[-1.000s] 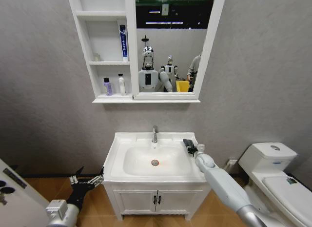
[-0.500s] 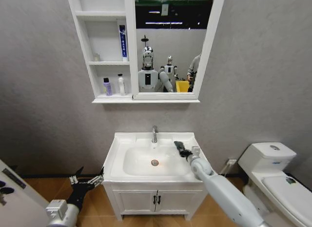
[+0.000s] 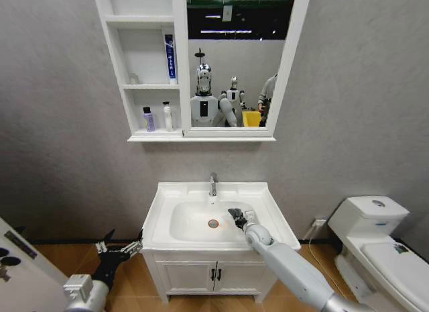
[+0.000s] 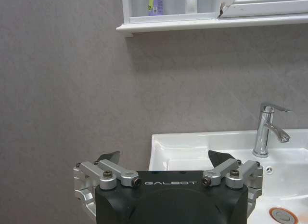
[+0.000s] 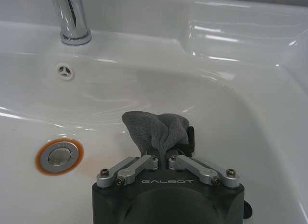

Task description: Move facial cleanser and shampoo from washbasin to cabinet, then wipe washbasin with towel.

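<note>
R gripper [image 5: 163, 154] inside basin [image 3: 194, 191] bowl, just R of drain [image 5: 58, 155], fingers pinched on grey towel [image 5: 156, 130]. L gripper [image 3: 120, 247] low beside basin's L edge, fingers spread, nothing held.

Grey towel bunched inside the white washbasin bowl, bottles on the cabinet shelves.

The towel [image 5: 156, 131] is pinched in the right claw [image 5: 163, 154], near the red-ringed drain [image 5: 59, 155] and below the chrome tap [image 3: 213, 184]. The washbasin [image 3: 268, 221] sits under the white cabinet [image 3: 110, 54]; a purple bottle [image 3: 147, 119] and a white bottle [image 3: 167, 115] stand upright on its lowest open shelf.
</note>
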You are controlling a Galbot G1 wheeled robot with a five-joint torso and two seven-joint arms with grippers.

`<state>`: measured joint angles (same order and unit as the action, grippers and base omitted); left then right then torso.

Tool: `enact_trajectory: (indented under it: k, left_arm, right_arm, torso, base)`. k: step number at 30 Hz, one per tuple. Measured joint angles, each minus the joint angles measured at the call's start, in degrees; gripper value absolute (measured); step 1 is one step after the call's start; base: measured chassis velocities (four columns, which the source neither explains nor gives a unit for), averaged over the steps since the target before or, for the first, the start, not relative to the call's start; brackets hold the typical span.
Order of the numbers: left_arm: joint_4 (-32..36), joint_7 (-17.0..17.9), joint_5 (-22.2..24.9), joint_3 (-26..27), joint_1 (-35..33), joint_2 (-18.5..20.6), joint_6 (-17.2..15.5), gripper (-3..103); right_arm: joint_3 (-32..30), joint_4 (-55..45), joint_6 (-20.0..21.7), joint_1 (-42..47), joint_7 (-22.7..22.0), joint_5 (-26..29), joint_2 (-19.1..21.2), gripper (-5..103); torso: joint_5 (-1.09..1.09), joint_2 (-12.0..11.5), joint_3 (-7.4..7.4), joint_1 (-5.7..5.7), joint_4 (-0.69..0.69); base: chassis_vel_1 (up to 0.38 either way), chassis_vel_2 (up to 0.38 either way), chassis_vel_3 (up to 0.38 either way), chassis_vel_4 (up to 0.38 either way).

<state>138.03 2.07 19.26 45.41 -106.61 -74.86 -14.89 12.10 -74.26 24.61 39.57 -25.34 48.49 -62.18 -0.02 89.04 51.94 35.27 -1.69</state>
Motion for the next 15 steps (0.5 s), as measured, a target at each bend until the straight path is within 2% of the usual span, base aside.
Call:
enact_trajectory:
  k: [3,4,6,10,15]
  left_arm:
    - [0.00,0.00,0.00,0.00,0.00,0.00,0.00,100]
    - [0.00,0.00,0.00,0.00,0.00,0.00,0.00,100]
    - [0.00,0.00,0.00,0.00,0.00,0.00,0.00,100]
    - [0.00,0.00,0.00,0.00,0.00,0.00,0.00,100]
    - [0.00,0.00,0.00,0.00,0.00,0.00,0.00,100]
  right_arm:
    - [1.37,6.62,0.49,-2.78,1.67,2.22,-4.58,4]
    - [1.37,6.62,0.49,-2.78,1.67,2.22,-4.58,4]
    - [1.92,10.17,1.26,-4.31,1.76,4.96,-7.08,4]
    - [3.00,15.13,1.17,-6.09,3.10,5.80,-9.51,4]
    - [2.52,18.07,0.77,-6.72,3.61,6.38,-12.41,4]
  torso:
    - [0.01,0.00,0.00,0.00,0.04]
    - [0.01,0.00,0.00,0.00,0.04]
    - [0.02,0.00,0.00,0.00,0.06]
    - [-0.02,0.00,-0.01,0.00,0.00]
    - [-0.02,0.01,-0.01,0.00,0.00]
  base:
    - [0.000,0.000,0.000,0.000]
    - [0.000,0.000,0.000,0.000]
    - [0.000,0.000,0.000,0.000]
    - [0.000,0.000,0.000,0.000]
    - [0.000,0.000,0.000,0.000]
